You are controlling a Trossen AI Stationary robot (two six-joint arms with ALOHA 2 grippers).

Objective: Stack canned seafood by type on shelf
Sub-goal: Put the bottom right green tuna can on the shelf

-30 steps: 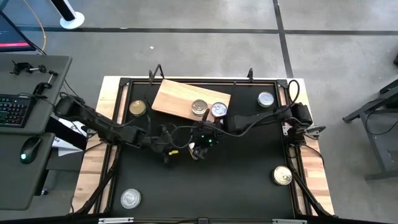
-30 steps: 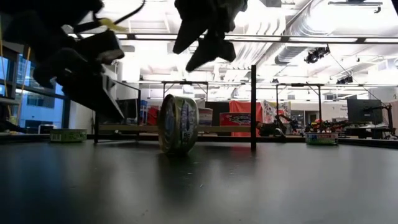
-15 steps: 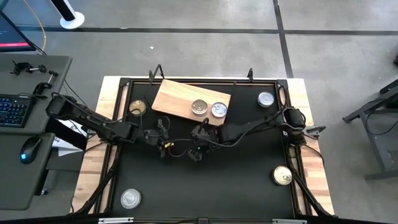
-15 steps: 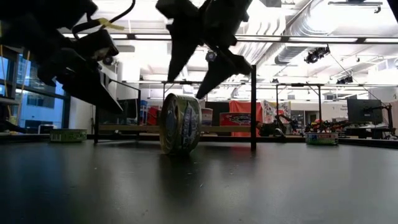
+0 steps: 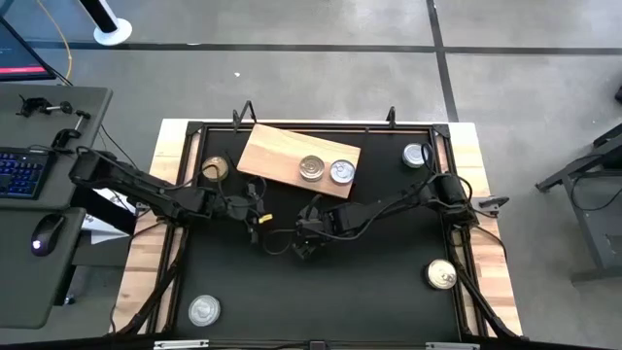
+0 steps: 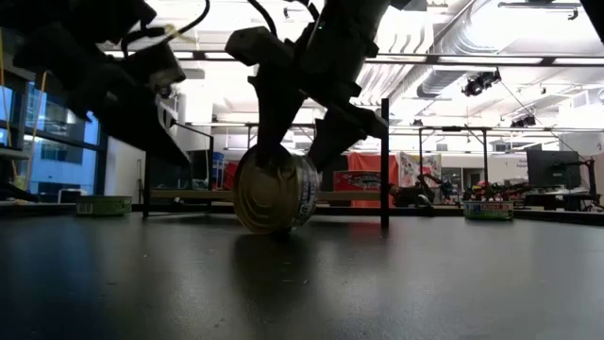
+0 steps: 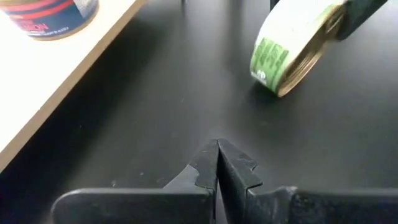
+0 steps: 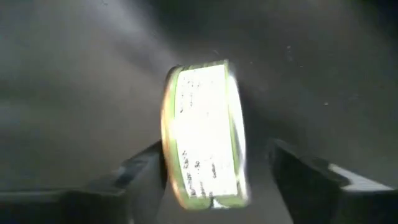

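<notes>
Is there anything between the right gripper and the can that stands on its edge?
Nothing visible. The right gripper is open and its fingers straddle the green-labelled can, which stands on its edge on the black table.

A robotics laboratory in an open, industrial-style hall. Seen from above, a black-topped work table with pale wooden side boards [image 5: 494,282] stands on a grey concrete floor crossed by dark taped lines [image 5: 292,47]. Beside it, a grey desk [image 5: 39,204] carries a black computer keyboard [image 5: 19,175] and a dark mouse [image 5: 46,236]. Looking level across the table, the room behind shows exposed silver ventilation ducts [image 6: 453,42] under a ceiling of long strip lights [image 6: 236,55], black spotlights on a rail [image 6: 479,83], a dark computer monitor [image 6: 553,168], a red banner [image 6: 373,181] and further benches crowded with equipment [image 6: 491,194].
</notes>
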